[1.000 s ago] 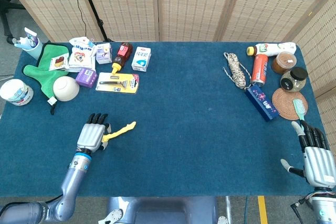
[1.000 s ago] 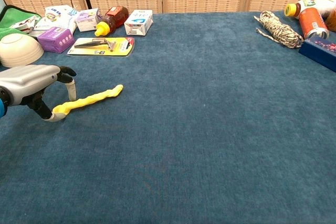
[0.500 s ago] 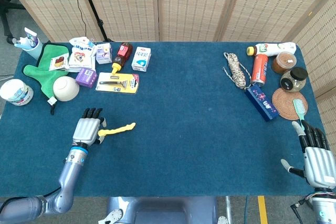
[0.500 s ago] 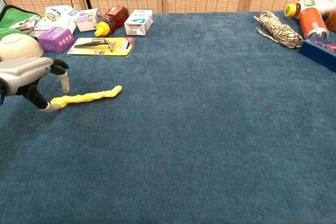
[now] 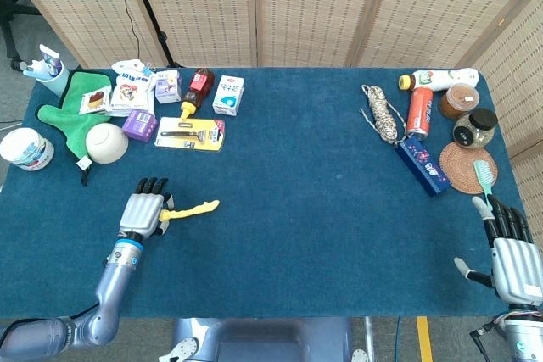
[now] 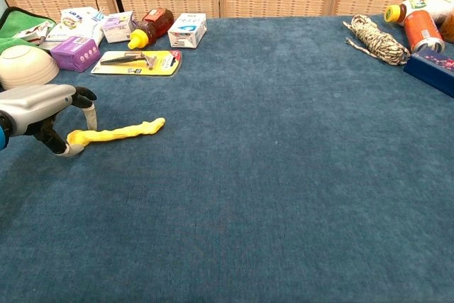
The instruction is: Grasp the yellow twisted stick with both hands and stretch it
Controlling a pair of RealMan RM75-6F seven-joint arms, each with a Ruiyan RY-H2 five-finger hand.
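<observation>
Yellow twisted stick (image 5: 192, 208) (image 6: 117, 133) is lying on the blue table (image 5: 297, 201) (image 6: 284, 175) at the near left, stretching from the left hand toward the table's middle. The left hand (image 5: 142, 213) (image 6: 41, 109) is gripping the stick's outer end: in the chest view its curled fingers (image 6: 89, 113) are arching over the yellow tip, and a thumb tip is pressing against it from the near side. The rest of the stick is resting flat on the cloth, clear of other objects.

The right hand (image 5: 512, 256) is hovering at the near right corner of the table, well apart from the stick, and is appearing only in the head view. Its fingers are lying extended and slightly apart, with the thumb sticking out sideways; it is holding nothing.

Behind the left hand, a white bowl (image 5: 106, 142) (image 6: 27, 67) is sitting beside a green cloth (image 5: 69, 112), with a purple box (image 5: 139, 125) (image 6: 74, 53) and a yellow razor pack (image 5: 190, 134) (image 6: 136, 62) just beyond. At the far right, a coil of rope (image 5: 383, 113) (image 6: 374, 40) is lying near an orange can (image 5: 419, 112) (image 6: 419, 30) and a dark blue box (image 5: 423, 165) (image 6: 433, 60). A teal brush (image 5: 484, 175) is resting on a woven coaster (image 5: 460, 167) ahead of the right hand.
</observation>
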